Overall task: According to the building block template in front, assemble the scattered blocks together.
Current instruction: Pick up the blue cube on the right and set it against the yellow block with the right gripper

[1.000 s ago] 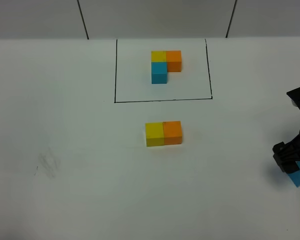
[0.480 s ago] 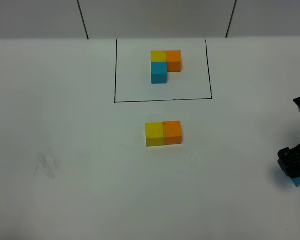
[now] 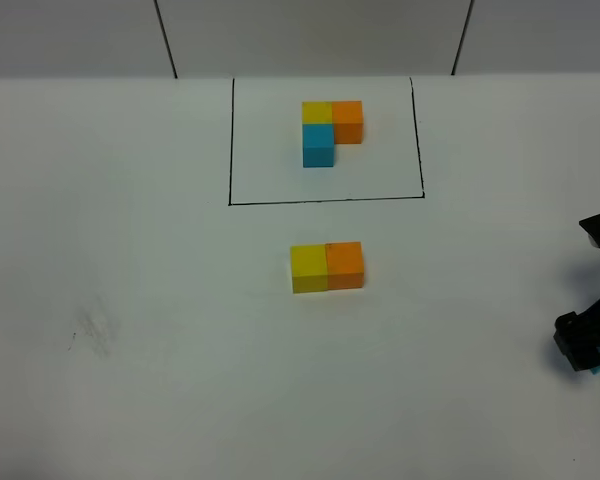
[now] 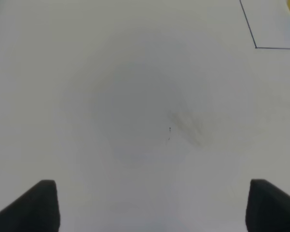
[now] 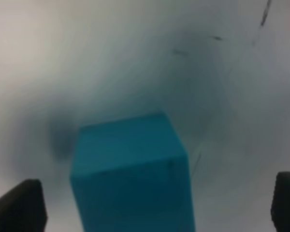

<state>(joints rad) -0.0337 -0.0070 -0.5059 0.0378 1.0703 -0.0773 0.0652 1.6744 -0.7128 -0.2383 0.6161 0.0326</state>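
One template (image 3: pixel 331 130) and three loose cubes (image 3: pixel 309 266); left fingers (image 4: pixel 38 208) spread open, right fingers (image 5: pixel 19 208) open astride the blue cube (image 5: pixel 130 174).

One building block template (image 3: pixel 331 130), three scattered blocks, yellow cube (image 3: pixel 308 268), orange cube (image 3: pixel 345 264), sky-blue cube (image 5: pixel 130 179)
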